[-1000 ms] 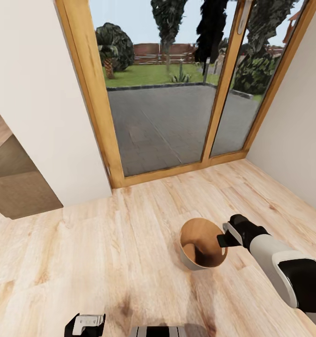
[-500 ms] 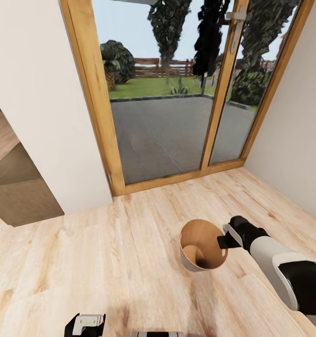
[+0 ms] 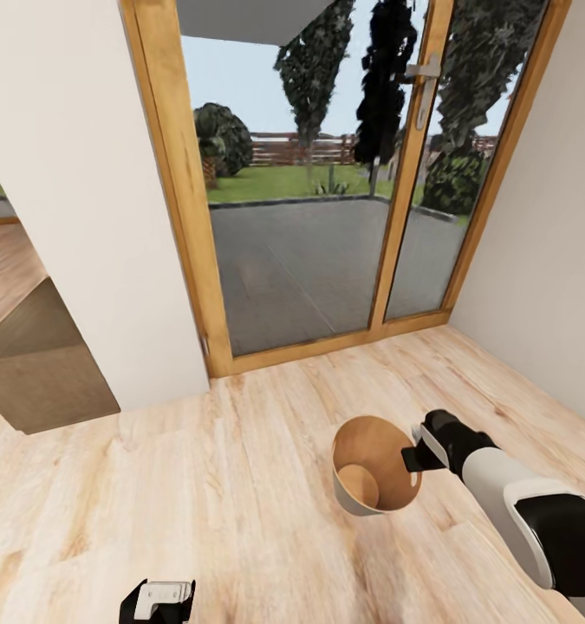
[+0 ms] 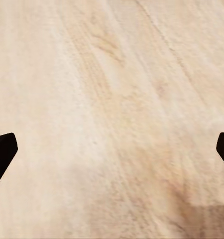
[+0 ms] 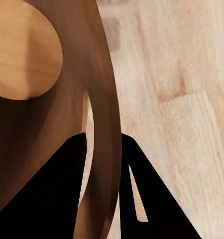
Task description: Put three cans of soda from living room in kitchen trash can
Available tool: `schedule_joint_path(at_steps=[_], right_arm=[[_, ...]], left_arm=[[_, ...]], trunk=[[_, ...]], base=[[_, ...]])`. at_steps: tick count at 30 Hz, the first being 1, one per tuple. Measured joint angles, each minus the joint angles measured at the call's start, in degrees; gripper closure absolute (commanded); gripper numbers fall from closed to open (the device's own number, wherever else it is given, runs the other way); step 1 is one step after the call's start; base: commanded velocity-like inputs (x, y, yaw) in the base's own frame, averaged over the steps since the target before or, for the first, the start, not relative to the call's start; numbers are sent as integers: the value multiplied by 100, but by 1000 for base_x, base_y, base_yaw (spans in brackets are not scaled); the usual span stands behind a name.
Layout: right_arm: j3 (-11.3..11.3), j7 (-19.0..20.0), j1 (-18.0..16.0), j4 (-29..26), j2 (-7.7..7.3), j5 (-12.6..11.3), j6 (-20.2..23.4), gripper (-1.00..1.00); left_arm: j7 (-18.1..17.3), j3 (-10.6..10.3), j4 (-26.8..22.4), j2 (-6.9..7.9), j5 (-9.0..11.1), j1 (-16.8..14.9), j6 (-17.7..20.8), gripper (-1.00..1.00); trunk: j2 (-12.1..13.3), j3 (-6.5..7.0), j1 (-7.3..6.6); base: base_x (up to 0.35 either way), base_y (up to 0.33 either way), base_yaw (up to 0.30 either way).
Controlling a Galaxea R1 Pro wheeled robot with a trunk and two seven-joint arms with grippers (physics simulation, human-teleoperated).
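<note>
The tash can (image 3: 351,501), a small round bin, pale grey outside and coppery brown inside, hangs above the light plank floor at the centre right. My right gripper (image 3: 411,457) is shut on its right rim. In the right wrist view the black fingers (image 5: 42,199) straddle the bin's thin wall (image 5: 99,89), one inside and one outside. The bin's round bottom (image 5: 20,55) is bare. The cans of soda are out of view. My left gripper (image 3: 159,600) hangs low at the bottom edge, open over bare floor (image 4: 112,149).
A wood-framed glass patio door (image 3: 405,199) with a metal handle stands straight ahead. White walls close in on the left (image 3: 67,217) and right (image 3: 543,243). An opening at the far left (image 3: 23,347) leads to another room.
The whole picture has slid downward, so the camera has tilted up, and the door handle now shows lower down. My right gripper keeps its hold on the bin's rim.
</note>
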Motion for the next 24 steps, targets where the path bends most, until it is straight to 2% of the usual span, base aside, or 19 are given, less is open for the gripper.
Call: schedule_joint_path(at_steps=[16, 20, 24], right_arm=[[-43, 26, 140, -6, 0, -92, -209, 100], [-17, 25, 231, -10, -1, -44, -366, 100], [-27, 33, 304, -5, 0, -98, -504, 100]], left_arm=[[-1, -8, -2, 5, -1, -2, 3, -100], [-7, -8, -2, 8, -1, -2, 14, -100], [-8, -3, -2, 9, -1, -2, 16, -100]], trunk=[[21, 355, -41], [27, 443, -52], [32, 532, -62]], base=[[0, 0, 0], [0, 0, 0], [0, 0, 0]])
